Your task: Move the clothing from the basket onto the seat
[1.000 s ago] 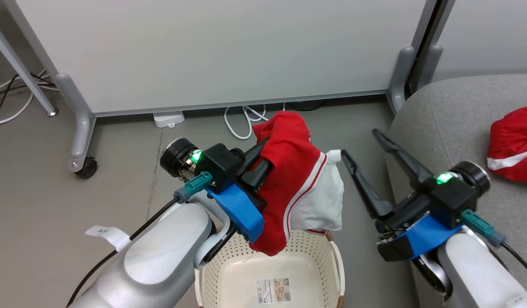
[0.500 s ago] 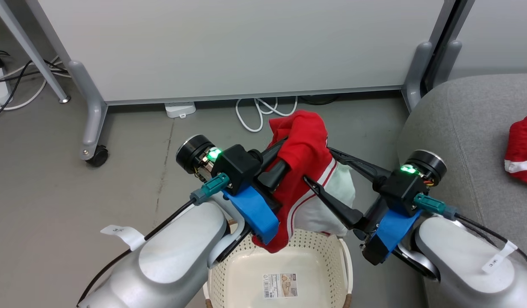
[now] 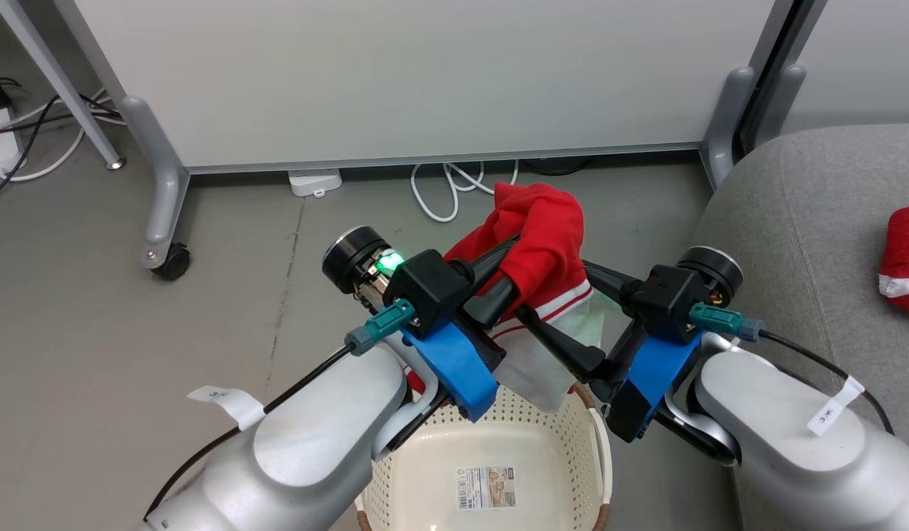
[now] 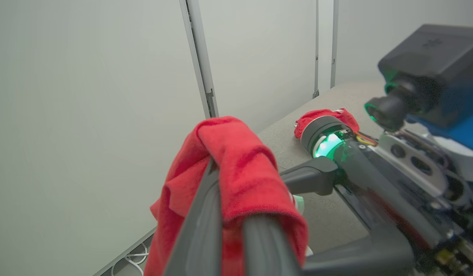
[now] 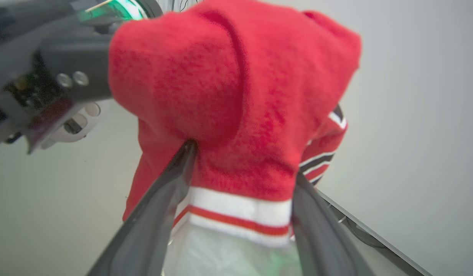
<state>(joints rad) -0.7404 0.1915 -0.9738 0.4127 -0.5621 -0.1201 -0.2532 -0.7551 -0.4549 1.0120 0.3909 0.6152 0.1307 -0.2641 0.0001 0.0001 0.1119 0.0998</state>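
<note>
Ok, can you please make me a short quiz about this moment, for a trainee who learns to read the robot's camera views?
1. True or false: the left claw is shut on the held red garment.
2. The jaws of the right claw are: A) shut, holding nothing; B) open, one on each side of that garment; C) open, far away from that garment.
3. Where does the other red garment lie?
Key: 1 true; 2 B; 3 on the grey seat.
</note>
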